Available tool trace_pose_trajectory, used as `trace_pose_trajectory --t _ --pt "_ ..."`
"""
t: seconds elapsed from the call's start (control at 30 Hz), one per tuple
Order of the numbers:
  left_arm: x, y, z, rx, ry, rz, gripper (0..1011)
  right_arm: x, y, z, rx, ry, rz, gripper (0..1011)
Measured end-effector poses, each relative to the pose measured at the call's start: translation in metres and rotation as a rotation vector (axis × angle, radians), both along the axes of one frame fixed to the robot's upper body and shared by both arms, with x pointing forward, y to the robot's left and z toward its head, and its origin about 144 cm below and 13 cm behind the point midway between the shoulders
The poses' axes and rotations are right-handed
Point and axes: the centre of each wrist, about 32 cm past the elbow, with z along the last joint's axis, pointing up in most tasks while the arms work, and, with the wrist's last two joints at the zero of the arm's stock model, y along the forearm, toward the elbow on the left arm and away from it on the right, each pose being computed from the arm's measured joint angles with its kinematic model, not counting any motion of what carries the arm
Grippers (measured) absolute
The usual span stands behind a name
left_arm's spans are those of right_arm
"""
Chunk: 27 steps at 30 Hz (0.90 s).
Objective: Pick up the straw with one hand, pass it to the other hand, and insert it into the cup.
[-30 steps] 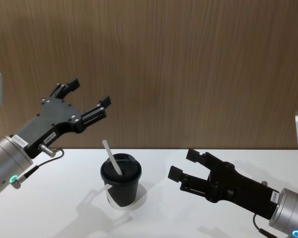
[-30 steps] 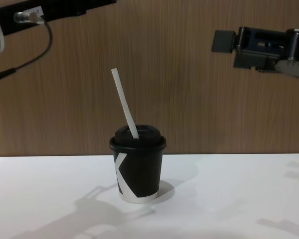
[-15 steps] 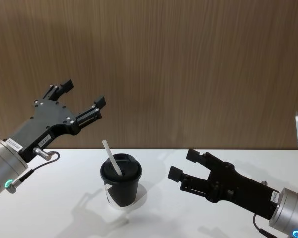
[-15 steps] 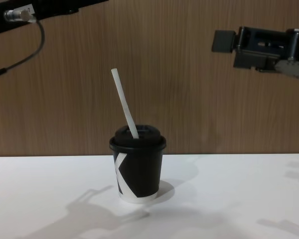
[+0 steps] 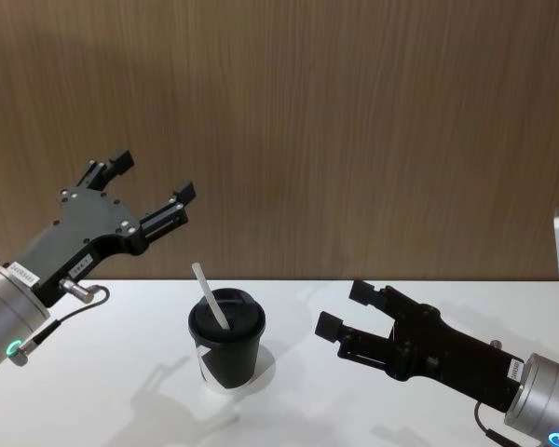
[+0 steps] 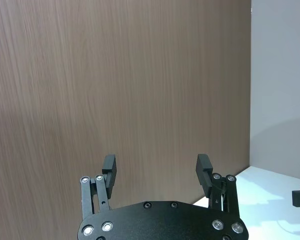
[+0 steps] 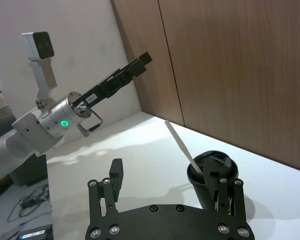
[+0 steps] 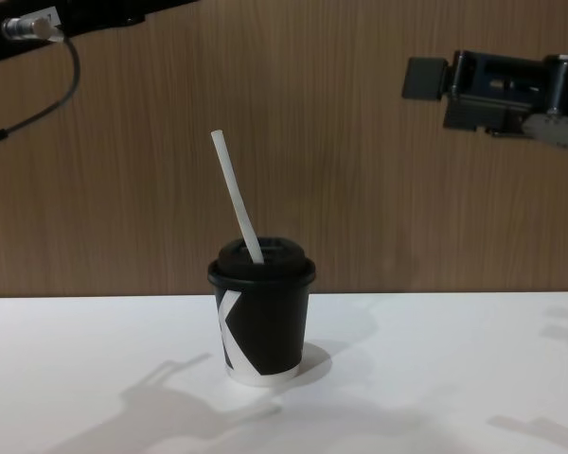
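The black cup (image 5: 225, 352) with its lid stands on the white table (image 5: 112, 400), a white mark on its side (image 8: 229, 322). The white straw (image 5: 209, 295) stands in the lid hole, leaning left (image 8: 237, 197). My left gripper (image 5: 154, 175) hangs open and empty, high and to the left of the cup; its fingers are spread wide in the left wrist view (image 6: 156, 164). My right gripper (image 5: 346, 308) is open and empty, to the right of the cup at about lid height. In the right wrist view, the cup (image 7: 206, 176) and straw (image 7: 180, 142) sit just beyond the right gripper (image 7: 170, 177).
A brown wood-panel wall (image 5: 354, 130) rises right behind the table. The table surface around the cup is bare white. A pale wall meets the wood panel at the side (image 6: 280, 75).
My left gripper has drawn back to the left, away from the cup. The right gripper, the cup and the straw have not moved.
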Motion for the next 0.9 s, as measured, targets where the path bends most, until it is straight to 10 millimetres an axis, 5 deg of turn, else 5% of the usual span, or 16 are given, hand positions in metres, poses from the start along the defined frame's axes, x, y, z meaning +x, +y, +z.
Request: trace_pose_trajectory --t 0.9 --pt "-0.0015 0.0002 0.0001 -0.001 -0.001 0.004 1000 0.0 0.0 0.0 0.0 0.0 0.0 1001"
